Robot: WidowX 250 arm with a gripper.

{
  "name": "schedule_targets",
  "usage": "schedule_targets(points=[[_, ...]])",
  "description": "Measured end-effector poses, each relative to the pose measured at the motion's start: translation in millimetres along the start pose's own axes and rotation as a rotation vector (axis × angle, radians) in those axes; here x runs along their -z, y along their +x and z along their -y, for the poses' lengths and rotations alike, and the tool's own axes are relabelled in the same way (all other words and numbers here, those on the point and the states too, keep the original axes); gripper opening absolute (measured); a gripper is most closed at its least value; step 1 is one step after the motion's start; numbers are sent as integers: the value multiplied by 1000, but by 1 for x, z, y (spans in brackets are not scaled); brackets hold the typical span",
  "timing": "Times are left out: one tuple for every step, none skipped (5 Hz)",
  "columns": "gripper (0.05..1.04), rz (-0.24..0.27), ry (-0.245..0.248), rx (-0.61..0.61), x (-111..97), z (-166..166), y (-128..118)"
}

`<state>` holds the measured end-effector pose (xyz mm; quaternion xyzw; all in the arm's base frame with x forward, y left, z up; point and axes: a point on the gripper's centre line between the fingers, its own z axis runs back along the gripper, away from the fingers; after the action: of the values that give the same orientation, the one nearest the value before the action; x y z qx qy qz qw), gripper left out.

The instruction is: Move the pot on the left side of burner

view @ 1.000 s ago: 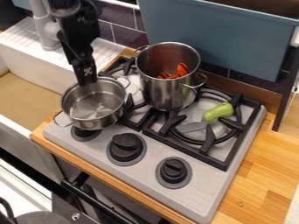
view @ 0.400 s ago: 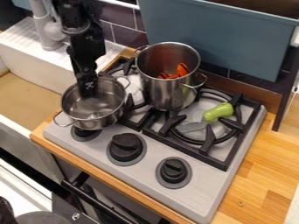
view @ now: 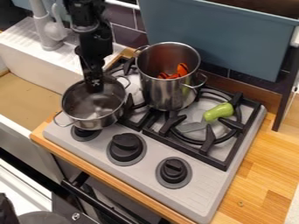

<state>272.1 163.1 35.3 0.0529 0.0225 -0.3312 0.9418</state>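
I can read no word, number, label or sign here. Low on my black gripper [view: 95, 89], at the far left, I carry a small pale mark [view: 95, 81], too small for me to make out.

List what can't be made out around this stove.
In the camera view:
- Under the shallow pot: hidden by the pot itself.
- Part of its far rim: behind the gripper.
- Lower ends of the orange items: behind the tall pot's near wall.
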Motion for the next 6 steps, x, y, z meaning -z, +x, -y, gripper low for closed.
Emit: schedule_targets(points=[[391,0,-5,35,0,1,0],[169,2,-14,54,2,2,-3],[70,-4,-47,81,3,6,-9],[62,-7,-49,88,3,6,-10],[61,-6,-27,71,-3,-5,-14],[59,5,10,36,-1,-24,-23]])
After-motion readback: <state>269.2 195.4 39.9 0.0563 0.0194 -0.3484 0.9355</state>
